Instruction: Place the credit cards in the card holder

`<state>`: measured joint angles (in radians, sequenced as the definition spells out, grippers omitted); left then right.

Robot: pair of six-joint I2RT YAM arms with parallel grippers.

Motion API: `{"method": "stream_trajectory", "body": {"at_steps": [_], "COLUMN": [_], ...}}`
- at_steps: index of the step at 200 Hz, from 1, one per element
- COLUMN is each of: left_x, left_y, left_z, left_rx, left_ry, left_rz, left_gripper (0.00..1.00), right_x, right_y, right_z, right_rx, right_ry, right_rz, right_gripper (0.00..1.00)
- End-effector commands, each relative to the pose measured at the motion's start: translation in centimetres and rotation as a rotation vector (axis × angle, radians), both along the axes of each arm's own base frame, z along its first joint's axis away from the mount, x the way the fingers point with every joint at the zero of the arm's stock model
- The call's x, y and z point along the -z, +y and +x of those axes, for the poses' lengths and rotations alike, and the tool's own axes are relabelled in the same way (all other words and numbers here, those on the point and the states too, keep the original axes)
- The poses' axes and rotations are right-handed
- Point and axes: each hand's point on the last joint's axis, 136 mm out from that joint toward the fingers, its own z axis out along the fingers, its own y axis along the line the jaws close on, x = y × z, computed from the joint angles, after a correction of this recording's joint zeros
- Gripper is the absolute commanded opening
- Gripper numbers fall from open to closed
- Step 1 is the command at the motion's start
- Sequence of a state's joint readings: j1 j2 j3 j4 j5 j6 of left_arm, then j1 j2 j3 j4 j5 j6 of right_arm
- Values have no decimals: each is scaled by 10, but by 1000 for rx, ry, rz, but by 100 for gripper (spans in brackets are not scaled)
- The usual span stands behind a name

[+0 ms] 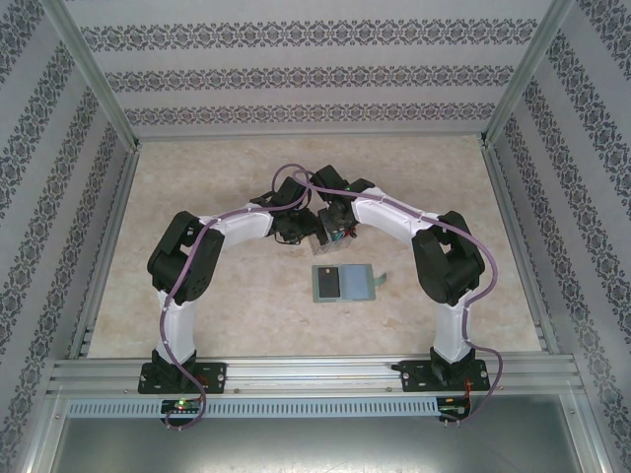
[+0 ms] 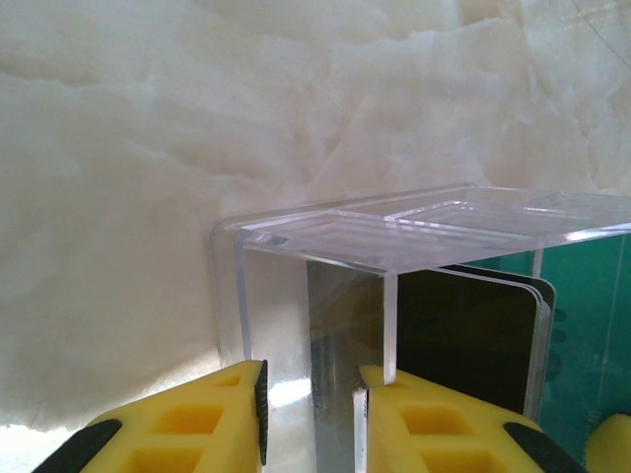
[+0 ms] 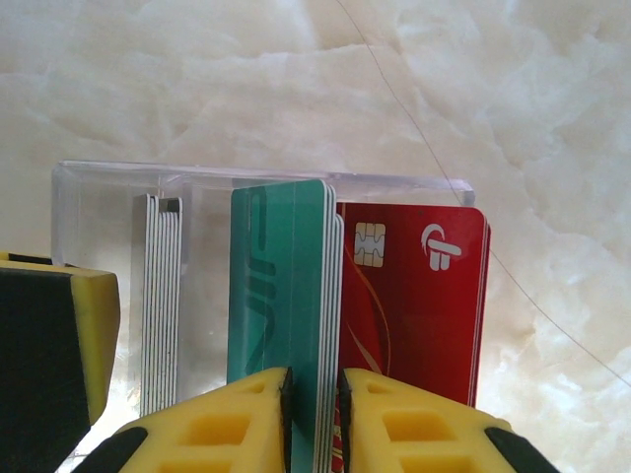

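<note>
Both grippers meet at a clear box (image 1: 322, 229) standing on the table's middle. My right gripper (image 3: 314, 379) is shut on a teal credit card (image 3: 276, 286) and the thin stack behind it, standing on edge in the clear box (image 3: 108, 197). A red credit card (image 3: 424, 305) with a chip stands just right of them. My left gripper (image 2: 311, 394) grips the end wall of the clear box (image 2: 394, 232); a dark card (image 2: 463, 335) and a teal one (image 2: 592, 315) show through it. The grey-green card holder (image 1: 325, 284) lies flat on the table nearer the bases.
Another stack of white-edged cards (image 3: 163, 296) stands in the box's left part. A pale flat sheet (image 1: 363, 280) lies against the holder's right side. The left gripper's yellow and black finger (image 3: 49, 355) sits by the box's left end. Patterned walls ring the marble table (image 1: 197, 296).
</note>
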<state>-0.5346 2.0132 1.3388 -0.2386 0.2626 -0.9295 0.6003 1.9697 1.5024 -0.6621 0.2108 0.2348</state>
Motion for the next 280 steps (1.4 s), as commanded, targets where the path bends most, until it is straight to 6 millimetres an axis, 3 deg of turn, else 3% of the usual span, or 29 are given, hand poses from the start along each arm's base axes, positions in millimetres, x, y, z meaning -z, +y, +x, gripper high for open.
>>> {"method": "stream_trajectory", "body": {"at_steps": [1, 31, 60, 117, 191, 226, 248, 280], "left_x": [-8, -8, -10, -8, -12, -16, -19, -20], "left_y": [0, 1, -2, -8, -11, -15, -16, -15], "left_z": [-6, -6, -5, -6, -6, -6, -5, -5], "left_rx": [-1, -3, -1, -7, -5, 1, 0, 1], "left_ry": [3, 6, -1, -1, -11, -28, -41, -42], "left_rz": [-18, -18, -29, -69, -81, -94, -102, -97], "left_gripper": [29, 29, 29, 28, 28, 28, 28, 28], "right_x": [-13, -12, -7, -1, 11, 13, 6, -10], "right_y": [-16, -11, 15, 41, 35, 41, 49, 53], "right_z": [-1, -4, -16, -23, -20, -21, -24, -23], "right_rx": [7, 1, -16, 10, 84, 77, 66, 78], "right_ry": [-42, -8, 111, 238, 257, 273, 286, 290], "right_rz": [-77, -28, 210, 422, 412, 421, 480, 580], "right_gripper": [21, 20, 17, 24, 33, 33, 26, 26]}}
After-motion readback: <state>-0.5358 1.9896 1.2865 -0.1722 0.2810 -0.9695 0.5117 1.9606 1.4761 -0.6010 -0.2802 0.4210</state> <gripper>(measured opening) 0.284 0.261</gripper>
